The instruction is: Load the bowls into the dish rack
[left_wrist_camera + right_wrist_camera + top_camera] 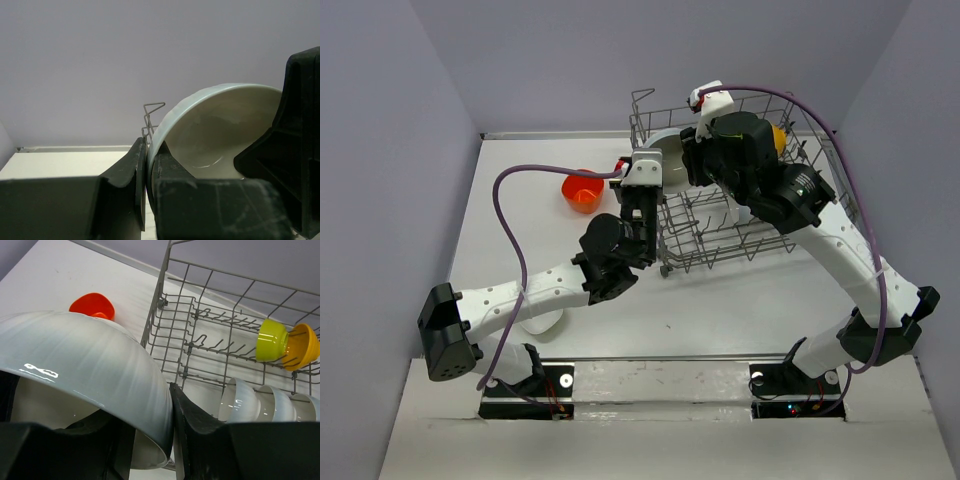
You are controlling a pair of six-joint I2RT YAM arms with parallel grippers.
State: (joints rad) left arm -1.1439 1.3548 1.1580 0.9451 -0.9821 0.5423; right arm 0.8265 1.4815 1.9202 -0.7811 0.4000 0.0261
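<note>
A white bowl [670, 160] hangs tilted on edge over the left wall of the grey wire dish rack [720, 235]. My left gripper [642, 178] is shut on its rim [150, 165] from the table side. My right gripper [696, 160] is shut on the opposite wall of the same bowl [90, 360], with one finger inside and one finger [200, 425] outside. In the rack [200, 315] stand three white bowls [245, 400], a lime green bowl [272, 340] and an orange-yellow bowl [302, 345]. A red-orange bowl [583, 190] sits on the table left of the rack.
Another white bowl [542, 322] lies on the table partly under my left arm. The rack's tall wire wall [152, 112] stands just behind the held bowl. Purple cables loop over both arms. Grey walls close the table on three sides.
</note>
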